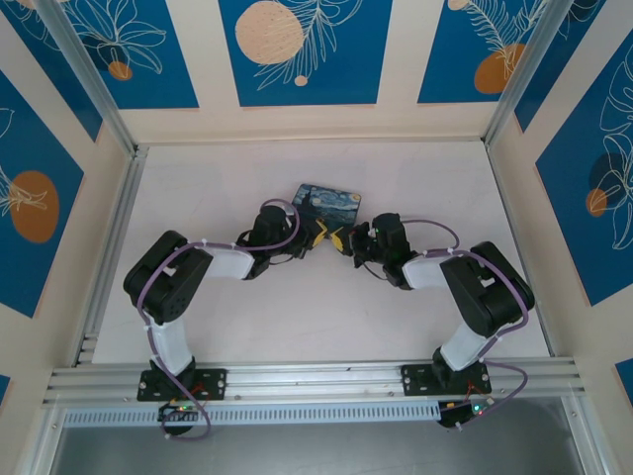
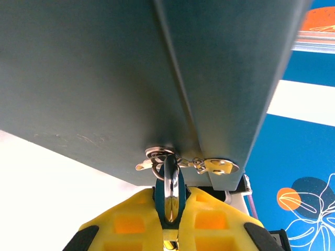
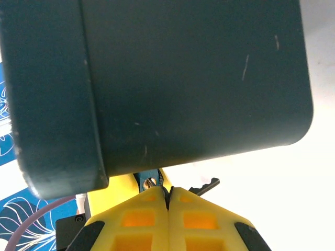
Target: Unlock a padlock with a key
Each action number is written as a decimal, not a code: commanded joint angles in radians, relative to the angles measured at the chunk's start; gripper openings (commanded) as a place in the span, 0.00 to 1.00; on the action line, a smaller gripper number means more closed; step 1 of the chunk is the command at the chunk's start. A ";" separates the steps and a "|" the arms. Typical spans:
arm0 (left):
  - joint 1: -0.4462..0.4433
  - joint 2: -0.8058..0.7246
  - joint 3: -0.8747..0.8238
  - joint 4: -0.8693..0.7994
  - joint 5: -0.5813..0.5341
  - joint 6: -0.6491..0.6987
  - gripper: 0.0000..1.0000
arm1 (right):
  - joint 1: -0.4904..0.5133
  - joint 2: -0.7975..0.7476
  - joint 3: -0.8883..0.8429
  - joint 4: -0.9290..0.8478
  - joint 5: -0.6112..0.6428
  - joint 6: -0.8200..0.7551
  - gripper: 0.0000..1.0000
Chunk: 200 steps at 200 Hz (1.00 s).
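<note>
The padlock's grey shackle (image 2: 171, 189) hangs through the metal hasp (image 2: 157, 154) on the painted box (image 2: 131, 78). My left gripper (image 2: 171, 197) is shut on the padlock just below the shackle, and the lock's body is hidden between the yellow fingers. My right gripper (image 3: 168, 191) is shut on the key (image 3: 205, 185), and a dark toothed piece of the left gripper shows to the right of the fingertips. A blue piece with a small hole (image 3: 152, 181) shows just left of those fingertips. From above, the left gripper (image 1: 318, 236) and the right gripper (image 1: 348, 240) almost meet in front of the box (image 1: 318, 201).
The box's dark side looms close over both wrist cameras (image 3: 183, 78). A small silver clasp (image 2: 220, 166) hangs beside the hasp. The white table (image 1: 316, 307) runs out to aluminium rails (image 1: 109, 237) and blue patterned walls at the back and on the left and right.
</note>
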 commanded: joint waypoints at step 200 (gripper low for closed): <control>-0.019 -0.007 0.028 0.020 0.034 0.012 0.00 | 0.019 0.103 0.065 0.178 0.036 -0.049 0.00</control>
